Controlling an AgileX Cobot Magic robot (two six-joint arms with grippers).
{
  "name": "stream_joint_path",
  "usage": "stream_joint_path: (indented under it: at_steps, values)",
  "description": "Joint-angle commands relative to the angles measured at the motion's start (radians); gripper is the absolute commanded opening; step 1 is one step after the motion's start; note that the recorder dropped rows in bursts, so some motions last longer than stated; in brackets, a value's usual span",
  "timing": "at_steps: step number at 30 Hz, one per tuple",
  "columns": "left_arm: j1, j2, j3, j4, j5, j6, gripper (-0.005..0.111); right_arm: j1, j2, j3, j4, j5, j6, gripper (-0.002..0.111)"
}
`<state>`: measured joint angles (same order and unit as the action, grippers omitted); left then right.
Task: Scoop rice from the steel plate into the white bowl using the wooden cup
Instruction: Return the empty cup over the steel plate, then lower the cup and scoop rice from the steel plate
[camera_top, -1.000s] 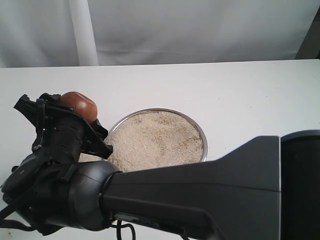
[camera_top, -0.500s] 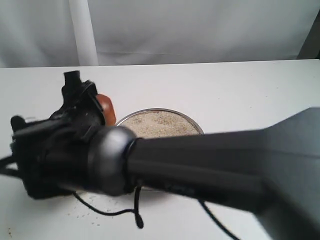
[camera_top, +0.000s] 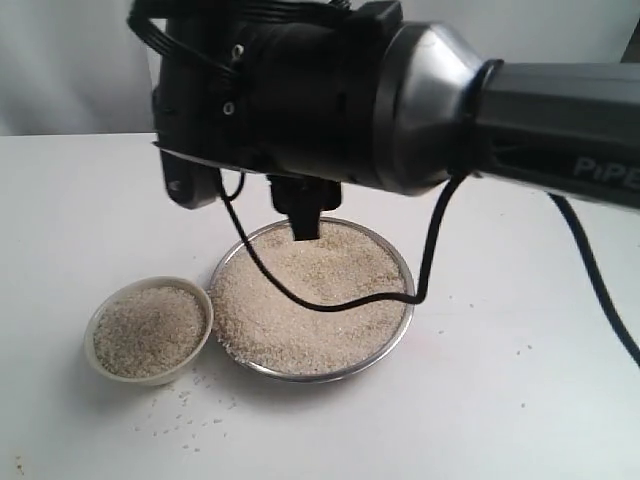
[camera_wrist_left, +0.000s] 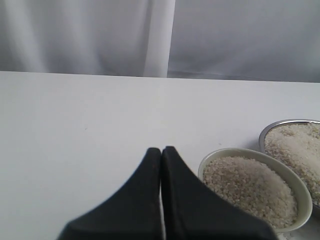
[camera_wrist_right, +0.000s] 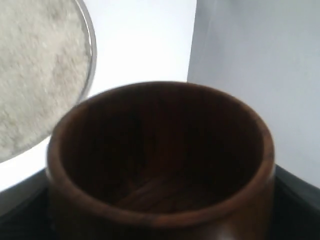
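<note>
White cloth hangs behind a white table. In the exterior view the right arm, which a second ago lay low on the left with the wooden cup tipped up, has risen and swung across above the steel plate. The white bowl, hidden then, now shows heaped with rice; more rice fills the plate, and loose grains dot the table by the bowl. From the left wrist view, the left gripper hovers idle, fingers pressed together, near the bowl but apart from it. From the right wrist view, the cup looks empty and dark inside, with the plate's rim just beyond it. The right gripper seems clamped on the cup, though only dark edges of its fingers show. We judge one pour finished and the cup placed for another scoop, with little room left in the bowl
</note>
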<state>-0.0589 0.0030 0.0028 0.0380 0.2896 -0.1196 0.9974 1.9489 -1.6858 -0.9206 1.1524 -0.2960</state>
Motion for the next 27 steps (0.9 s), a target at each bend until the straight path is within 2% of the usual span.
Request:
stream_joint_path:
  at_steps: [1, 10, 15, 27]
  values:
    - [-0.004, -0.003, -0.003, -0.005, -0.004, -0.002, 0.000, -0.049, 0.021, 0.066, -0.134, 0.029, -0.117, 0.000]
    - [-0.004, -0.003, -0.003, -0.005, -0.004, -0.004, 0.000, -0.104, 0.210, 0.097, -0.291, 0.031, -0.127, 0.000]
    - [-0.004, -0.003, -0.003, -0.005, -0.004, -0.004, 0.000, -0.122, 0.304, 0.097, -0.301, 0.029, -0.125, 0.000]
    - [-0.004, -0.003, -0.003, -0.005, -0.004, -0.004, 0.000, -0.122, 0.365, 0.095, -0.281, -0.032, -0.101, 0.000]
